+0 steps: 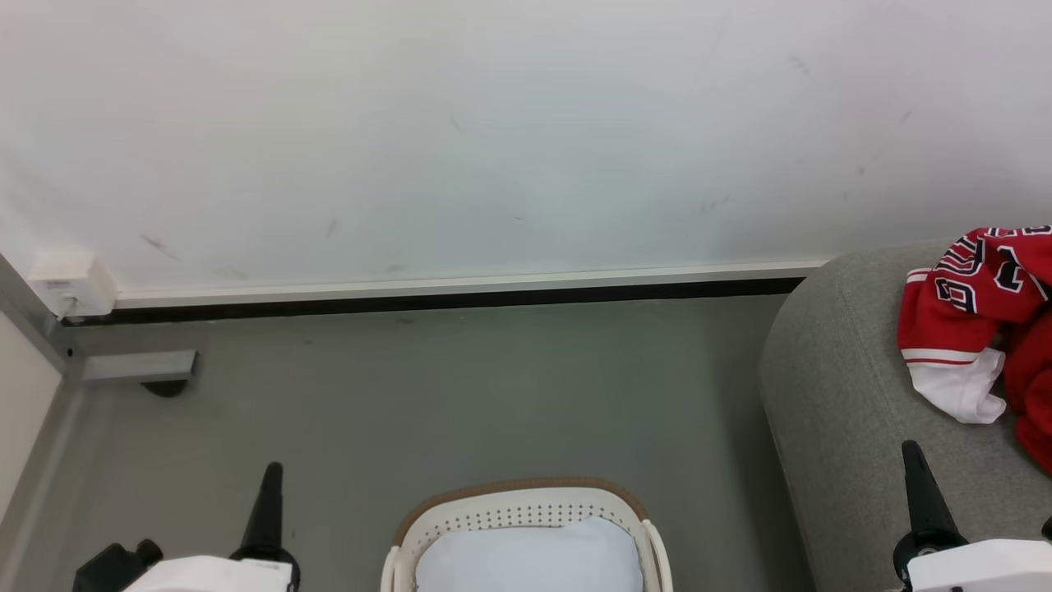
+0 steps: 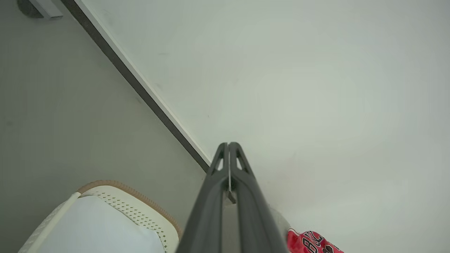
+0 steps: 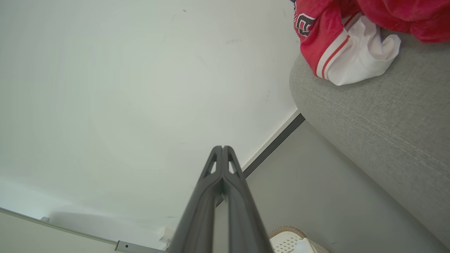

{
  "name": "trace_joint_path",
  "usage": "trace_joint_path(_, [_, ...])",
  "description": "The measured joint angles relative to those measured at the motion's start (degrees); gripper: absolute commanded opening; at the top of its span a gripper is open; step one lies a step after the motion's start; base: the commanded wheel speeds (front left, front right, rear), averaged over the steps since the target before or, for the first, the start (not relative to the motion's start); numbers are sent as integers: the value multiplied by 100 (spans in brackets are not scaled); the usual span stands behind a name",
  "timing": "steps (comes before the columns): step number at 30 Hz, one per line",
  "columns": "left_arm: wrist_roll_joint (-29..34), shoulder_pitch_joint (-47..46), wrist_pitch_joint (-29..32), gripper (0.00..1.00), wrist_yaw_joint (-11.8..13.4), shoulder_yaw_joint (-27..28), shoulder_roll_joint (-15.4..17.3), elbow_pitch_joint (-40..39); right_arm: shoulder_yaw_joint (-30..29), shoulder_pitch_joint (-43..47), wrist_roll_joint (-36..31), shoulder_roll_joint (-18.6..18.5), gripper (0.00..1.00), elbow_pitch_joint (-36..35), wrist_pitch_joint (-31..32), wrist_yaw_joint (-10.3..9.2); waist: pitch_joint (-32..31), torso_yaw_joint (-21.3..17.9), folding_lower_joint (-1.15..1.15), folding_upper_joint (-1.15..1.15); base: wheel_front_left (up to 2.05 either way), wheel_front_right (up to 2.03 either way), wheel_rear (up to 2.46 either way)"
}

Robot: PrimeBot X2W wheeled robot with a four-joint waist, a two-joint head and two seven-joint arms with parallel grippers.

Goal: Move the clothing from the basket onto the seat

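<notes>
Bright even light, soft shadows, sharp focus, wide-angle stretch at wrist-view edges

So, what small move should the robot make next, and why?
Probably just tilt the head down to check the laundry basket: the red jersey and the plain red garment already lie on the grey seat, the left gripper and right gripper are shut and empty, and the basket's visible part holds only a pale sheet.

Left gripper (image 1: 272, 473): two long dark-grey fingers (image 2: 246, 196) tapering to points, triangular cut-outs near tips; glossy white wrist housing (image 1: 214, 574), black knob (image 1: 115, 563) beside it. Right gripper (image 1: 911, 452): identical dark fingers, white housing, black collar (image 1: 929, 544).
</notes>
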Motion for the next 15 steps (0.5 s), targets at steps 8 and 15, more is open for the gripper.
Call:
trace_joint_path(8, [-486,-8,115,0,-8,38,1,-29,-119,0,397,26,0,-36,142,0,-9,26,0,0,0,0,0])
trace_joint_path(15, [-859,-15,211,0,-10,81,3,-53,-192,0,735,65,0,-65,247,0,-16,49,0,0,0,0,0])
